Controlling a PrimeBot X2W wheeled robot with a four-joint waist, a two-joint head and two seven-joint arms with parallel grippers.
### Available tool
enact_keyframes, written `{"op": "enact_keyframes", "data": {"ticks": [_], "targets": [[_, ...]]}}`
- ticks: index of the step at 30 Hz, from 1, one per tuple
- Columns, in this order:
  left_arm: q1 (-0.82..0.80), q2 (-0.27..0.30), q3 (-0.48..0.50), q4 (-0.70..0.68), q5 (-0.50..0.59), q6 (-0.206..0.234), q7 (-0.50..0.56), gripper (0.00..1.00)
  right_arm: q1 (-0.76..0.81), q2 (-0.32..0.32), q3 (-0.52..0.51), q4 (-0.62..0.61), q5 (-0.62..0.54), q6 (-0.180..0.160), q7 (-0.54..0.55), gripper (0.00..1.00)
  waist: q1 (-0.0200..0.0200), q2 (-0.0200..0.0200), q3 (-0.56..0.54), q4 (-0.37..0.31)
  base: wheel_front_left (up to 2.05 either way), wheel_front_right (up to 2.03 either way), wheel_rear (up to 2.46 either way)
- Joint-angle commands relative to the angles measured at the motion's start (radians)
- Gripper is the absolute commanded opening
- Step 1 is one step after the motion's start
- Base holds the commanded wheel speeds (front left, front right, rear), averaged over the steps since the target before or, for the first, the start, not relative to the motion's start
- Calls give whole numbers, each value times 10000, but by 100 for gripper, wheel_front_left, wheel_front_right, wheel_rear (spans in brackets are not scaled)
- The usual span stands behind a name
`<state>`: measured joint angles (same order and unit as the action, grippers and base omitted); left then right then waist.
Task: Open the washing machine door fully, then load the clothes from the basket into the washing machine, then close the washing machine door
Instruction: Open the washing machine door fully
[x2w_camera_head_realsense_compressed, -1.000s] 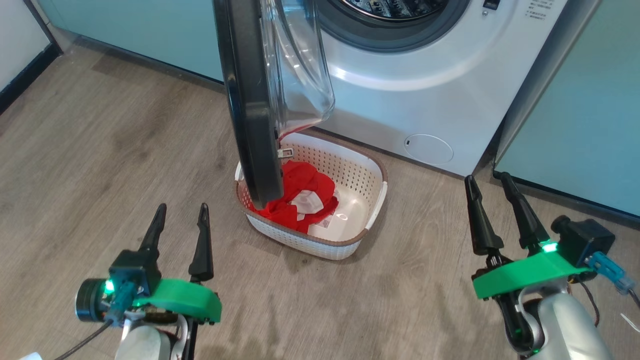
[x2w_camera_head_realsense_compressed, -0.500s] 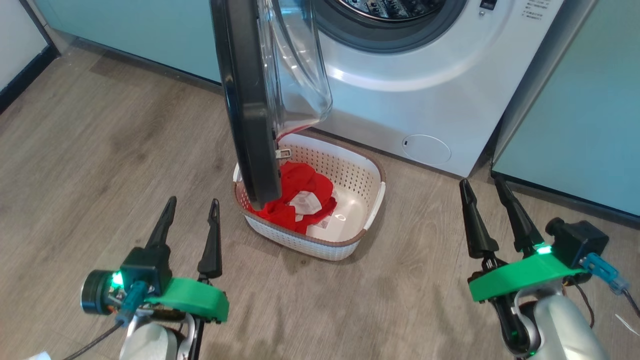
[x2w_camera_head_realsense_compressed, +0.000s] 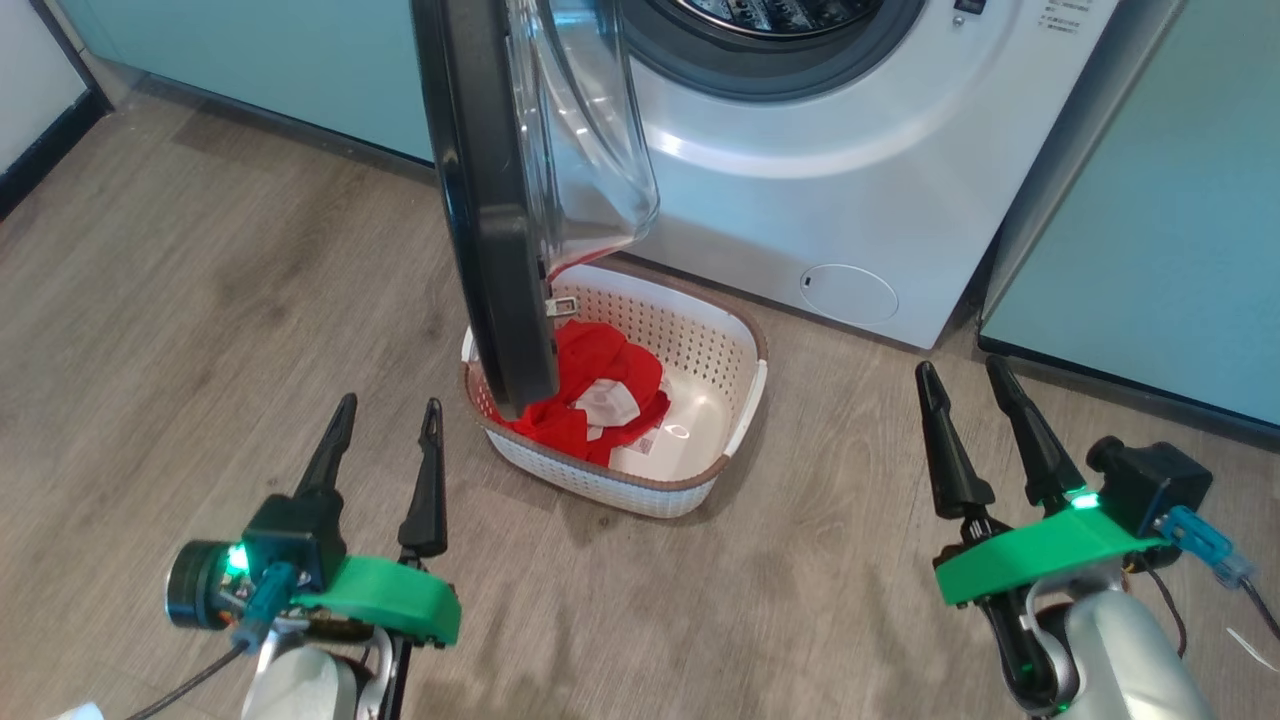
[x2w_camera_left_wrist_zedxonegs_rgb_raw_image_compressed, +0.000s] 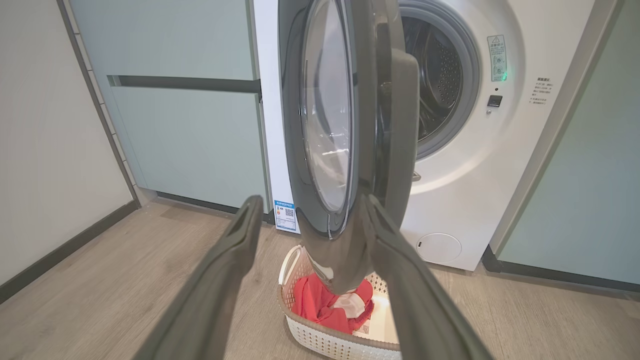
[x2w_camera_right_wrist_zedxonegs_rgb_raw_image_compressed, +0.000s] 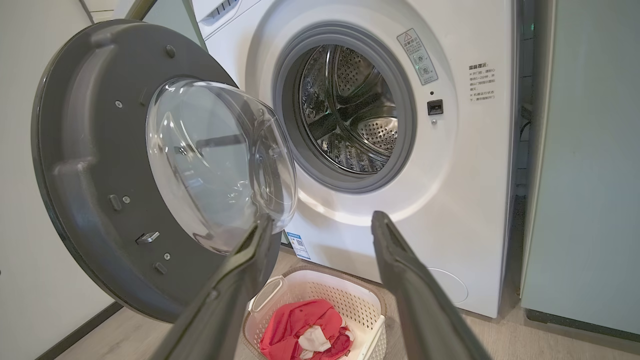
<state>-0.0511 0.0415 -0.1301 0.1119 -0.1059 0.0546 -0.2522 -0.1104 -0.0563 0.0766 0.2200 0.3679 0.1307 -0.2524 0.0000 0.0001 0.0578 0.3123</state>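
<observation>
Head view: my left gripper (x2w_camera_head_realsense_compressed: 390, 403) is hovering lower left, fingers spread, empty. Upper centre, the washing machine door (x2w_camera_head_realsense_compressed: 490, 200) is hanging open, its rim overlapping the basket (x2w_camera_head_realsense_compressed: 640, 482) holding the clothes (x2w_camera_head_realsense_compressed: 590, 370). Upper right, the washing machine (x2w_camera_head_realsense_compressed: 800, 200) is sitting. My right gripper (x2w_camera_head_realsense_compressed: 960, 366) is hovering lower right, spread, empty.

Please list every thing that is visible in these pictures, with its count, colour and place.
washing machine: 1, white, at the back.
washing machine door: 1, black rim, clear glass, open above the basket.
basket: 1, cream-white, brown rim, on the floor.
clothes: one pile, red, in the basket.
cabinets: several, pale teal, beside the machine.
floor: grey-brown wood look.
left gripper: 1, dark fingers, open, lower left.
right gripper: 1, dark fingers, open, lower right.
</observation>
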Motion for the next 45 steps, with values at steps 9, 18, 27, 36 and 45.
{"op": "enact_keyframes", "data": {"ticks": [9, 18, 27, 36, 45], "targets": [[-499, 87, 344, -420, -36, -14, -95, 0, -384, 60, 238, -299, -137, 0, -93, 100, 0, -1, 118, -87, 0, 0, 0], [-1325, 87, 870, -1587, -244, 502, -95, 0, -624, 60, 342, -445, -452, 0, -93, 100, 0, -1, 679, -58, 0, 0, 0], [-3160, 87, 1335, -3036, -477, 720, -95, 0, -1058, -47, 567, -491, -639, 0, -93, 100, 0, -1, 1458, -262, 0, 0, 0], [-4196, 87, 48, -3136, -192, 487, -95, 0, -1353, -162, 718, -388, -615, 0, -93, 100, 0, -1, 1877, -705, 0, 0, 0], [-3686, 87, -1092, -1404, -985, 196, -95, 0, -1412, -118, 817, -305, -611, 0, -93, 100, 0, -1, 1964, -969, 0, 0, 0]]}}
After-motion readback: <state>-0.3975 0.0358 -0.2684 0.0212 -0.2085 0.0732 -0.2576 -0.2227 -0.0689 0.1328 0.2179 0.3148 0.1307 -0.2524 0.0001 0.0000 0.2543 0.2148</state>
